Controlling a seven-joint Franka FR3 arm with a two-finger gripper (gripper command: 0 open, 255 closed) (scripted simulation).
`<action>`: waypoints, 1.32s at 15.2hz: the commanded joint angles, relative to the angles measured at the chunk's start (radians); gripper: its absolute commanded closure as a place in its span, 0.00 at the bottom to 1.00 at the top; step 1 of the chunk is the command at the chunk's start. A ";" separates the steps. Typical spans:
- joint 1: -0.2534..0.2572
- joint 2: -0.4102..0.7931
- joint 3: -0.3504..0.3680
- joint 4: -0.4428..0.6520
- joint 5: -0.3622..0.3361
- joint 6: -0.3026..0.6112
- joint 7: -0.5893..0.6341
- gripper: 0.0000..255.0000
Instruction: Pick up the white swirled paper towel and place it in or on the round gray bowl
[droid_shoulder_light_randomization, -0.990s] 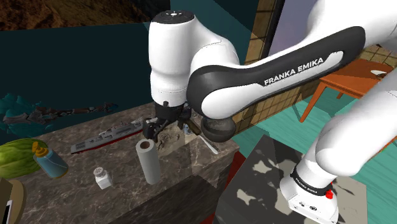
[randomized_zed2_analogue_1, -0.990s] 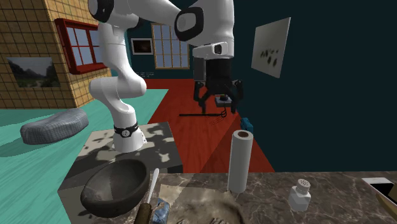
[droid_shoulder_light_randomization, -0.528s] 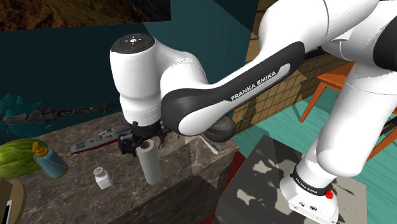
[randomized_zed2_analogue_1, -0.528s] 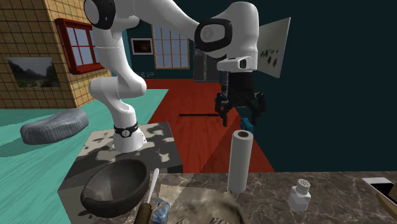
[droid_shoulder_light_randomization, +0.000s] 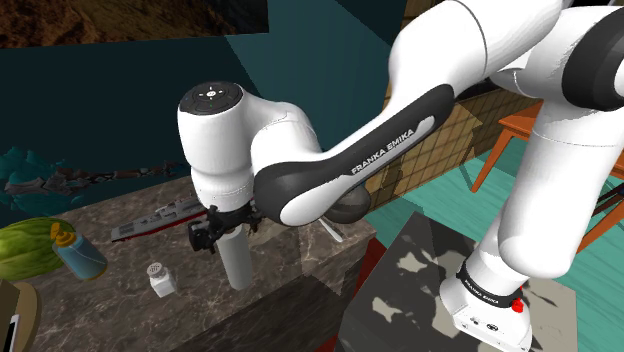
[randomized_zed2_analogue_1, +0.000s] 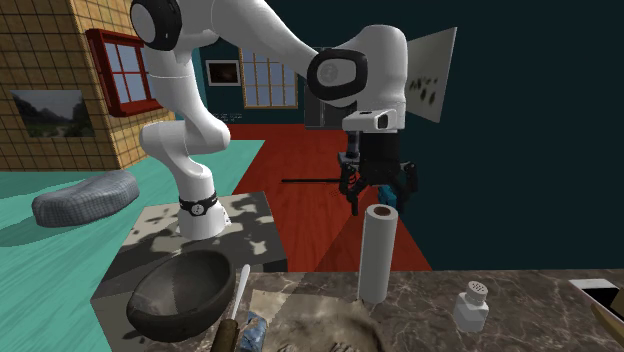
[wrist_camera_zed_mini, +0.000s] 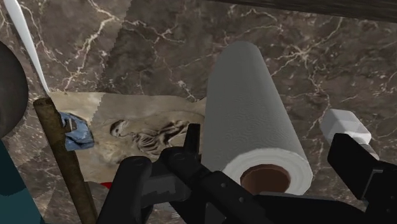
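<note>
Straddling paper towel roll (randomized_zed2_analogue_1: 374, 255) top, jaws apart; roll near counter (droid_shoulder_light_randomization: 100, 300) edge.

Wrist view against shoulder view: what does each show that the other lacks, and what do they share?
The wrist view adds the brown core of the paper towel roll, a printed sheet and a brown stick at its edge. The shoulder view adds a green melon, a blue bottle, a grey model ship and the arm's stand. Both show the upright roll on the marble counter, with the open jaws at its top.
</note>
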 joint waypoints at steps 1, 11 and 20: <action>0.002 0.003 -0.001 0.001 -0.003 0.001 0.002 0.00; 0.002 0.003 -0.001 0.001 -0.003 0.001 0.002 1.00; -0.008 -0.028 0.010 0.038 0.034 -0.052 -0.030 1.00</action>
